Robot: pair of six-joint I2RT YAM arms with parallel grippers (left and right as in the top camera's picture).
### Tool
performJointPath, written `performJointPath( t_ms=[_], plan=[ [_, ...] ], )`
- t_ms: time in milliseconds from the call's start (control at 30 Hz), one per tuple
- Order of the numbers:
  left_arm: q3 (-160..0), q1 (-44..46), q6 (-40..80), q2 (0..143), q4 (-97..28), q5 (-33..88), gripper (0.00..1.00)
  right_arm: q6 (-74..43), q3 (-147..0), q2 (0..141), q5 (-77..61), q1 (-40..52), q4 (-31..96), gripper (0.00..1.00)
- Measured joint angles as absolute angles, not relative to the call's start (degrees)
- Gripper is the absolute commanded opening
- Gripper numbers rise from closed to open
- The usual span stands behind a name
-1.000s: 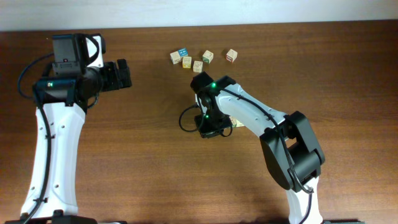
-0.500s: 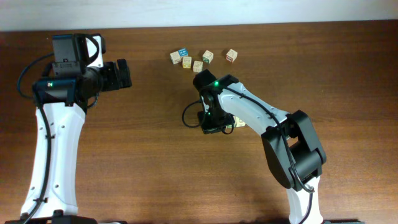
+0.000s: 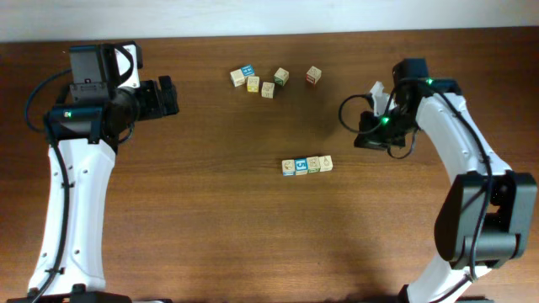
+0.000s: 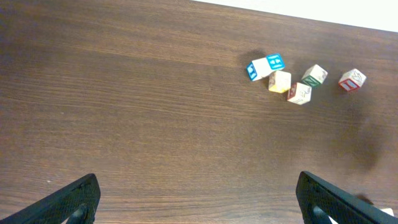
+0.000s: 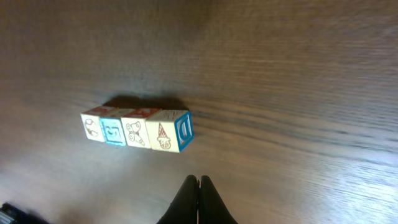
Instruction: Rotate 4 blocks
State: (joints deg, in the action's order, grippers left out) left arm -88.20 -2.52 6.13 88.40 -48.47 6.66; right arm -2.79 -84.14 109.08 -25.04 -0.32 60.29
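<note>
Four blocks (image 3: 307, 165) lie side by side in a straight row on the brown table, mid-right. In the right wrist view the blocks (image 5: 137, 130) show printed cream faces, one blue-and-white face second from the left, and a blue side at the right end. My right gripper (image 3: 362, 140) hovers to the right of the row, apart from it; its tips (image 5: 198, 180) are pressed together with nothing between them. My left gripper (image 3: 171, 98) stays far off at the upper left, jaws wide apart (image 4: 198, 179) over bare wood.
Several like cubes form a loose cluster (image 3: 257, 81) near the table's far edge, one more cube (image 3: 313, 75) a little to their right; the left wrist view shows this cluster (image 4: 286, 78) too. A pale wall strip (image 3: 269, 17) borders the table's far side.
My right gripper has left the spot over the row and swung well to the right and slightly back, uncovering the four lined-up blocks. The left arm has not moved.
</note>
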Motion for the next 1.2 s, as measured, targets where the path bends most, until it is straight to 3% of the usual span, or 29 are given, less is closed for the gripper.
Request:
performJointPath(
  t_ms=[33, 67, 100, 300, 367, 533, 733, 1200],
  plan=[
    [-88.20, -2.52, 6.13, 88.40, -48.45, 6.90, 0.95, -2.68, -82.48, 109.43, -25.98, -0.27, 58.24, 0.04],
    [-88.20, -2.52, 6.15, 88.40, -48.90, 7.68, 0.52, -2.55, -81.01, 109.60, -26.55, -0.27, 56.71, 0.04],
    [-88.20, -2.52, 6.48, 88.40, -49.71, 9.87, 0.00, -2.57, -79.02, 109.86, -27.24, -0.23, 54.74, 0.04],
    [-86.70, 7.97, 9.87, 100.66, -49.95, 18.37, 0.00, -3.88, -72.20, 109.91, -29.10, -0.23, 46.24, 0.04],
    [-86.30, 14.81, 10.55, 107.74, -50.00, 19.29, 0.00, -4.51, -71.77, 109.91, -29.30, -0.23, 45.80, 0.04],
    [-86.11, 22.06, 16.27, 119.81, -49.06, 23.20, 0.00, -4.56, -71.77, 109.91, -29.47, -0.23, 45.65, 0.04],
    [-84.95, 23.46, 20.64, 121.54, -42.46, 27.81, 0.00, -7.60, -71.77, 109.91, -28.53, 2.50, 45.60, 0.04],
    [-84.88, 24.91, 23.86, 121.54, -45.17, 29.36, 0.00, -13.52, -71.77, 109.91, -25.32, 2.74, 44.71, 0.04]
  ],
)
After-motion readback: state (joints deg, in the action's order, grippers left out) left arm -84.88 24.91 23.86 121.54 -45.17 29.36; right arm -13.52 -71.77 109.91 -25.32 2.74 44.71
